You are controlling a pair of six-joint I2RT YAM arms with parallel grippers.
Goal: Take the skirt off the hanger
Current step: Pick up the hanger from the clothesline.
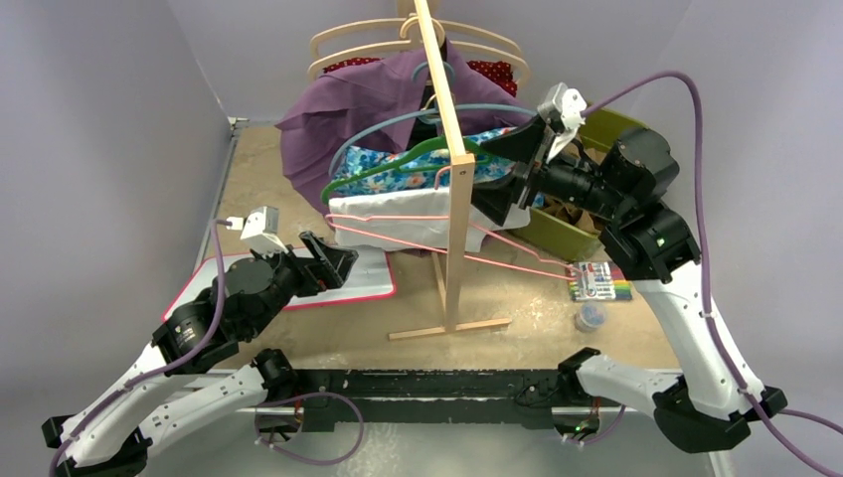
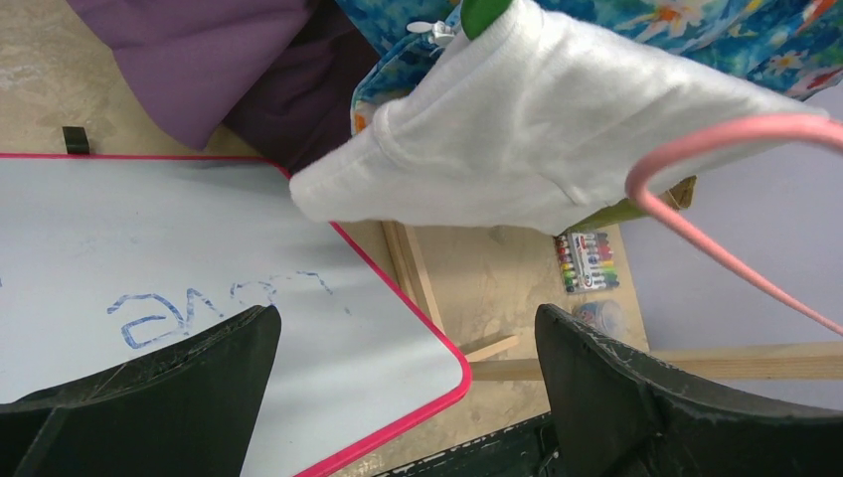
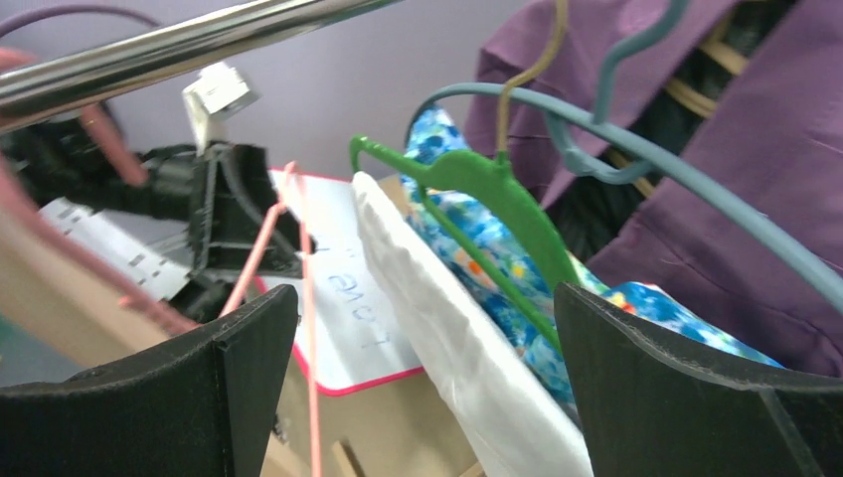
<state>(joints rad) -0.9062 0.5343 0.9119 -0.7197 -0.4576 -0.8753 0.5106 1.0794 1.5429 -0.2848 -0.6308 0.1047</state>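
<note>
The skirt [image 1: 383, 214] looks to be the white cloth. It hangs low on the rack [image 1: 452, 149] in the middle of the desk, and its left end points at the left edge. A green hanger [image 3: 497, 189] pokes out at its top, so I think it hangs on that one. A pink hanger [image 1: 447, 243] hangs just in front of it.

The skirt looks soft, light and floppy. It should bend and slide easily, but it may catch on the hanger's ends. A good place to grab is the loose white corner on the left, away from the pink wire.

The left gripper [image 1: 333, 260] is wide open and holds nothing. It sits over the board [image 1: 368, 273] near the left edge, just below that corner. The right gripper [image 1: 502, 179] is wide open too, with nothing in it. It is up high by the rack, on the side of the right edge, facing the hangers.

A blue cloth [image 1: 418, 169] and a purple cloth [image 1: 348, 109] crowd in behind. I cannot see how the skirt is fixed to the hanger, or if there are clips. The right gripper partly hides its right end.
</note>
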